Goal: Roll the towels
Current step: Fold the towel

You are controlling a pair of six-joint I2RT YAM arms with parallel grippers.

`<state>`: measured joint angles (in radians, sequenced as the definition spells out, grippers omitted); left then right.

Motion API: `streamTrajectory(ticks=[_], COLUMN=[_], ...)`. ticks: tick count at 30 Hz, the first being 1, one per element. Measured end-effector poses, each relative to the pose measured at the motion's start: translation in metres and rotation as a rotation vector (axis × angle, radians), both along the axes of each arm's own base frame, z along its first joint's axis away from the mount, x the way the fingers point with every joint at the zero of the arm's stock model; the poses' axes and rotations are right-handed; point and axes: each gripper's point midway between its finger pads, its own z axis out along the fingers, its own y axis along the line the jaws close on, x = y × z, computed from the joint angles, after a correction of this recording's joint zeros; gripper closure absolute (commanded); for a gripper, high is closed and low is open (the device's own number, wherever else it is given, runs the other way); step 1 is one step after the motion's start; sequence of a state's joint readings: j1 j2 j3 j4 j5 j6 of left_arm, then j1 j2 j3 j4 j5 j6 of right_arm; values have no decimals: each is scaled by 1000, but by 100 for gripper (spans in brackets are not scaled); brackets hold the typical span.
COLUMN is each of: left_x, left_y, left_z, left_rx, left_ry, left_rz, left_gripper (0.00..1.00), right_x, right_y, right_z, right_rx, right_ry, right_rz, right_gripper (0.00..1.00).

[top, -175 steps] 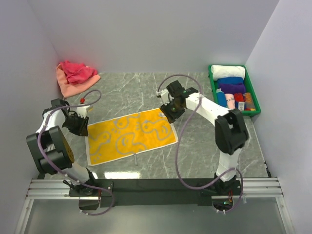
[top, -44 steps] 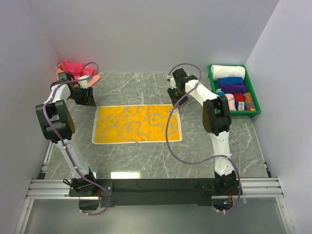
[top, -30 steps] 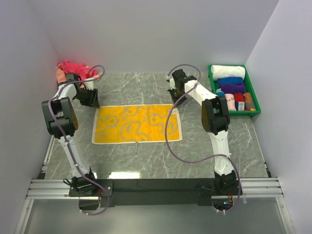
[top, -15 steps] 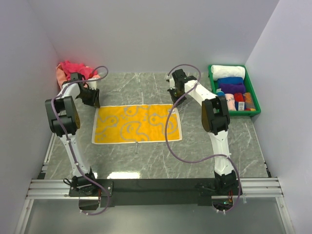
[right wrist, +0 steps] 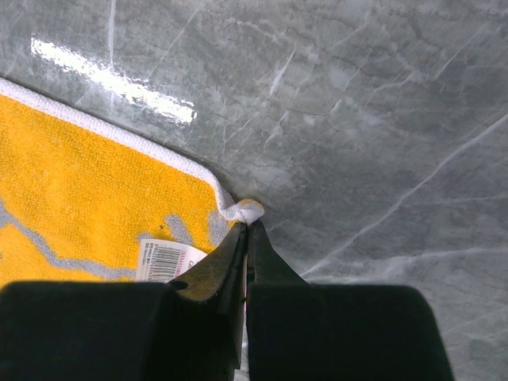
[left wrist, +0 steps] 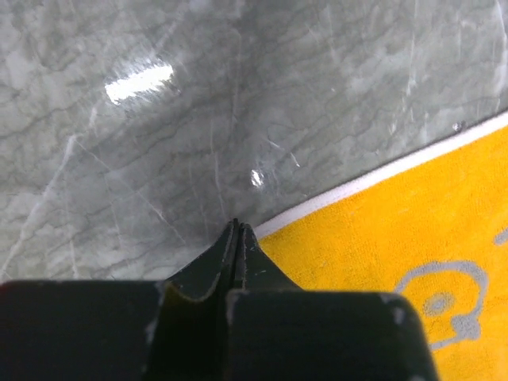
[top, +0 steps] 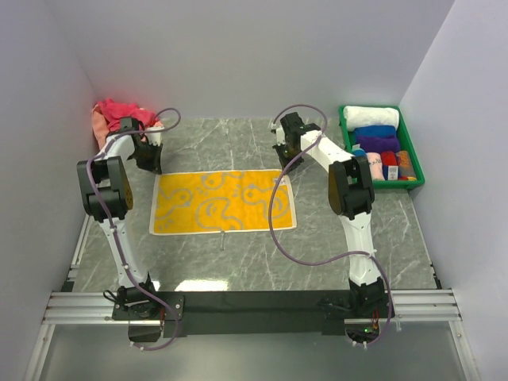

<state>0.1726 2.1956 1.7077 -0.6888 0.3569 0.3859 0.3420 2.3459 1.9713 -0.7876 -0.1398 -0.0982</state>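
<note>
A yellow towel point(top: 224, 201) with pale trim and grey squiggles lies flat in the middle of the table. My left gripper point(top: 153, 164) is shut at its far left corner. In the left wrist view the white edge of the yellow towel point(left wrist: 397, 230) runs in under the closed tips of the left gripper point(left wrist: 236, 226). My right gripper point(top: 284, 168) is shut on the far right corner. In the right wrist view a small bunch of trim on the yellow towel point(right wrist: 246, 210) pokes out past the tips of the right gripper point(right wrist: 250, 226).
A crumpled pink towel point(top: 121, 109) on a salmon one sits at the back left corner, just behind my left arm. A green tray point(top: 346, 133) at the right holds rolled towels, among them white point(top: 371, 116), blue point(top: 375, 132) and purple point(top: 379, 144). Walls close in on three sides.
My left gripper has gone from open to shut at the towel's far left corner. The right gripper has also moved and shut, and the towel has gone from slanted to straight.
</note>
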Motion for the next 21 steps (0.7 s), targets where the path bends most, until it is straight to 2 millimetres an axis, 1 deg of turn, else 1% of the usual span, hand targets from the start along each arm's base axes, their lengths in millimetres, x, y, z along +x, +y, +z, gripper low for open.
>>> streamTrajectory(ticks=[7,11,12,13,14,15,18,21], left_x=[5,13,17,21,25,27,30,26], left_y=[3,1,1,1,1,2,3,3], left_z=[3,15,20,25,30,34,39,34], left_rx=[0,-32,-41,-47,-49,-50,-50,-43], left_ry=[-9,-35,-50,-65,-78,-87,-94,-79], left_rz=[18,18,19,21,19,18,27,30], left_gripper=[100,100,97,89,80,65,54,50], right_x=[4,5,6,7,9,10,17,16], right_y=[-4,-7,-8,-8,-9,-9,-9,-8], right_z=[2,3,4,5,7,9,17,18], right_rx=[0,1,3,5,7,9,17,24], right_ry=[-8,-11,-12,-14,-19,-24,-45,-45], right_rz=[-6,-9,-8,-8,-7,-7,-2,3], right_gripper=[100,100,100,100,100,100,100,100])
